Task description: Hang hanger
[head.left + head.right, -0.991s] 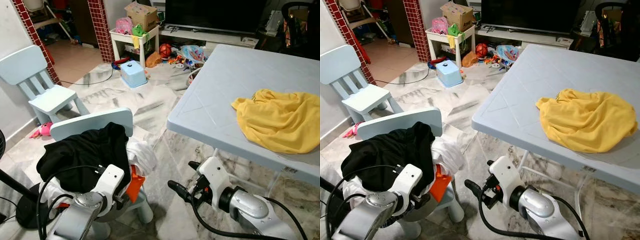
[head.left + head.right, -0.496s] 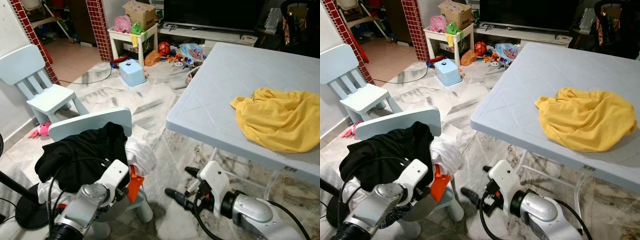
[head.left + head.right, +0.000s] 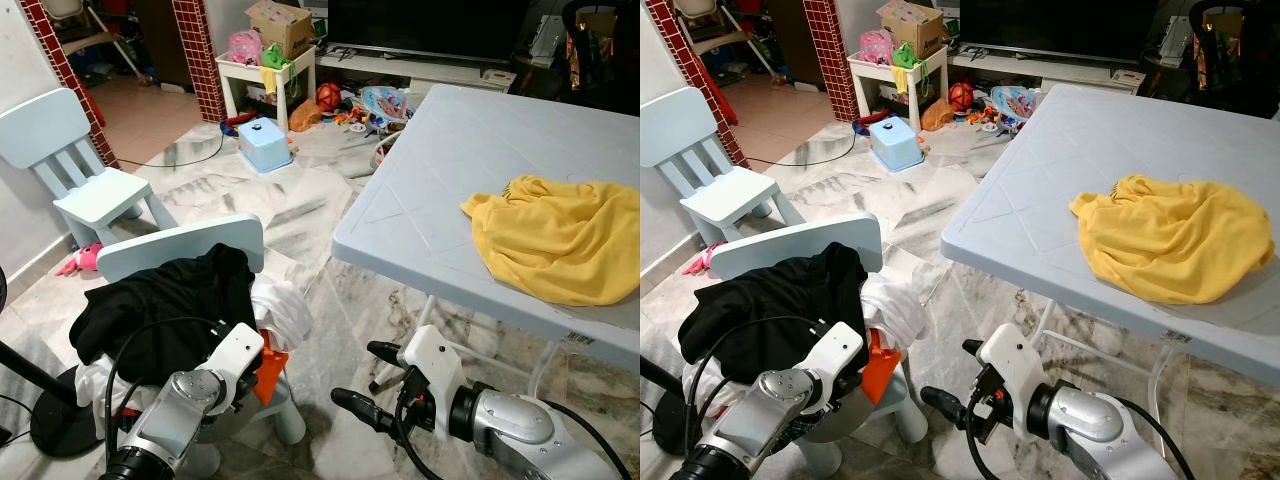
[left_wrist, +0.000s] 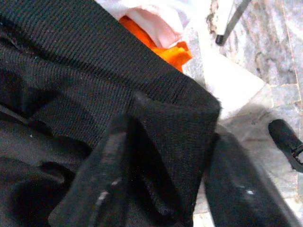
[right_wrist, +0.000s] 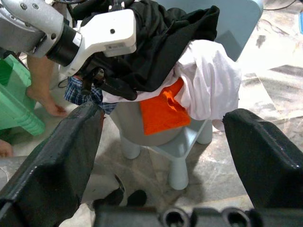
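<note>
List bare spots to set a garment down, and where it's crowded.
Free: the table from its near-left corner to the far edge, left of the yellow shirt; the seat of the far small chair. Crowded: the near chair, piled with black cloth, white cloth and an orange piece; left gripper is in the black cloth.

Ribbed matt black cloth (image 4: 94,90), glossy marble floor (image 3: 310,205), smooth plastic table (image 3: 470,160).

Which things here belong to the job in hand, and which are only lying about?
Job: left gripper, open around a fold of the black garment on the near chair; right gripper, open, low.
Lying about: yellow cloth, table, white cloth, orange cloth, far chair, blue box.
</note>
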Controlling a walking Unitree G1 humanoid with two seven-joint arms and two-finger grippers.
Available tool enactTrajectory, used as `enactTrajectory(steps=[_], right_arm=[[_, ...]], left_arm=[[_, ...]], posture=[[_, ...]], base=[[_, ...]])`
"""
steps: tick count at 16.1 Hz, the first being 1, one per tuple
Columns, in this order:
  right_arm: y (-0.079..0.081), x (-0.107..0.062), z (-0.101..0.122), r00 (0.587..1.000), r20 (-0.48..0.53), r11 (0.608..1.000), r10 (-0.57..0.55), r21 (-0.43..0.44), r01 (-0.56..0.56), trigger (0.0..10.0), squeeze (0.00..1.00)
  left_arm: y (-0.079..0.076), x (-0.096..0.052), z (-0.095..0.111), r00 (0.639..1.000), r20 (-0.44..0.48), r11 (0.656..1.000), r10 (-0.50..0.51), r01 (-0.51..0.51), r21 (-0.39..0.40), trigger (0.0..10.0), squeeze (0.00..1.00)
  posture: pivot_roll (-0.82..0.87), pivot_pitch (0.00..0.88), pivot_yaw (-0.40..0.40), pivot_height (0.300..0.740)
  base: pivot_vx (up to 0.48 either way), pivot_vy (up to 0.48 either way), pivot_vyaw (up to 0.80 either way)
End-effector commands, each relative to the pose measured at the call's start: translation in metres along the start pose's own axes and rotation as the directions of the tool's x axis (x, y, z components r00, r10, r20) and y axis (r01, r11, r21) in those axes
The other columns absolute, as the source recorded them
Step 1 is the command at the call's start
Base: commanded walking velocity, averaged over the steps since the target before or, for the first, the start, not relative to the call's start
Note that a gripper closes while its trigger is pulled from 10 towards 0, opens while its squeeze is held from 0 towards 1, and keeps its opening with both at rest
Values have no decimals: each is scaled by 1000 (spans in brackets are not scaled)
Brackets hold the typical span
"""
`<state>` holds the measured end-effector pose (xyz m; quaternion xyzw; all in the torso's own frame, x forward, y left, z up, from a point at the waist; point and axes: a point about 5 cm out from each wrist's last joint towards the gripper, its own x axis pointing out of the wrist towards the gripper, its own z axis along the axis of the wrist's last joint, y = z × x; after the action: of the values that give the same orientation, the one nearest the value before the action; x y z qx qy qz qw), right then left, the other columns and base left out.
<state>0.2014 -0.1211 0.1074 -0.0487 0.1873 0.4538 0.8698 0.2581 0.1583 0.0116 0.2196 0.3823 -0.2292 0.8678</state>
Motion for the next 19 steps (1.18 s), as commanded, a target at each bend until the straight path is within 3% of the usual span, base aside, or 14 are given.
enactTrajectory(steps=[1,10,14,16,17,18,19], right_arm=[[0,0,2,1000,-3,1000,1,-7,-1,10000,0],[-3,4,7,999,28,1000,-25,-4,26,10000,0],[2,4,7,998,30,998,47,32,-48,10000,0],[1,4,6,997,22,997,72,36,-73,10000,0],[-8,7,7,1000,28,998,7,60,-9,10000,0],[-16,9,10,997,46,994,-57,92,53,10000,0],[-25,12,13,989,60,986,-133,112,125,10000,0]], left_arm=[[1,1,-1,1000,-6,1000,2,-2,19,0,0],[4,2,1,1000,12,999,20,-21,44,0,0],[13,-1,5,992,72,994,104,-107,37,0,0],[21,-9,19,957,198,976,213,-216,-6,0,0],[25,-20,28,909,282,951,306,-307,-41,0,0],[23,-24,30,893,316,946,321,-319,-60,0,0],[20,-35,37,847,395,933,357,-348,-96,0,0]], posture=[[-96,39,27,740],[-96,33,29,740],[-86,23,26,740],[-75,11,18,740],[-70,7,14,740],[-64,2,10,740],[-56,0,7,740]], base=[[0,0,0],[0,0,0],[0,0,0],[0,0,0],[0,0,0],[0,0,0],[0,0,0]])
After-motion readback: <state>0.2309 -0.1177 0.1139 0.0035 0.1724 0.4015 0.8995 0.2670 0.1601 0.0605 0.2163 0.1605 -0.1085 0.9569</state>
